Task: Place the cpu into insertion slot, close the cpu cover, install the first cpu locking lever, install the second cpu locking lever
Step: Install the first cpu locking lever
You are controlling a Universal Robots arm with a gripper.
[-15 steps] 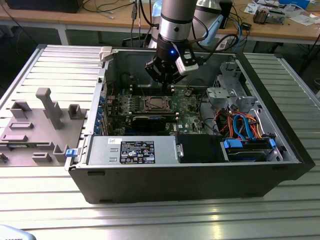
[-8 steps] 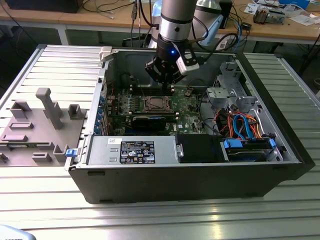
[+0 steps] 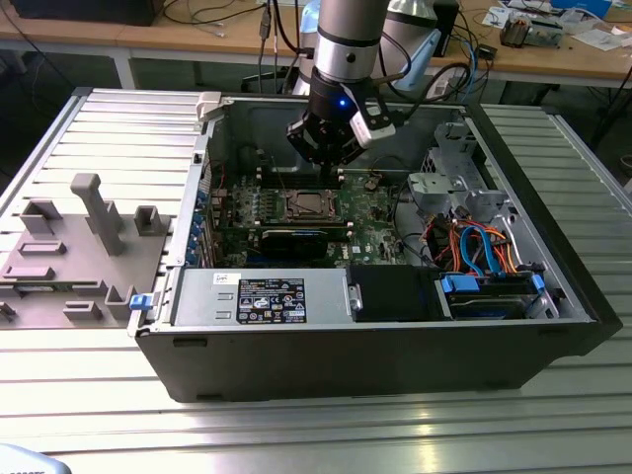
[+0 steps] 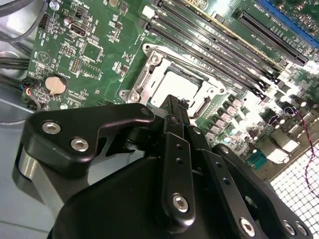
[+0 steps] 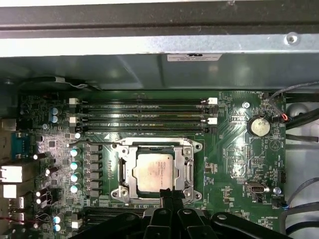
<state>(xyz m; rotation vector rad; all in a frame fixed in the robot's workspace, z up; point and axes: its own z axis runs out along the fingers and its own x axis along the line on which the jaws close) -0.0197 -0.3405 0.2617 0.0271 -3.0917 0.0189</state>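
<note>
My claw hangs a little way above the insertion slot, fingers pressed together and holding nothing. The cpu lies flat in the socket, silver top up, with the cpu cover down around it. Being square, the chip has no real long axis; its edges run parallel to the memory slots. Risk, as I judge it: the fingertips sit close to the frame, so a drift downward could scrape the cover or knock the small parts on the green board.
</note>
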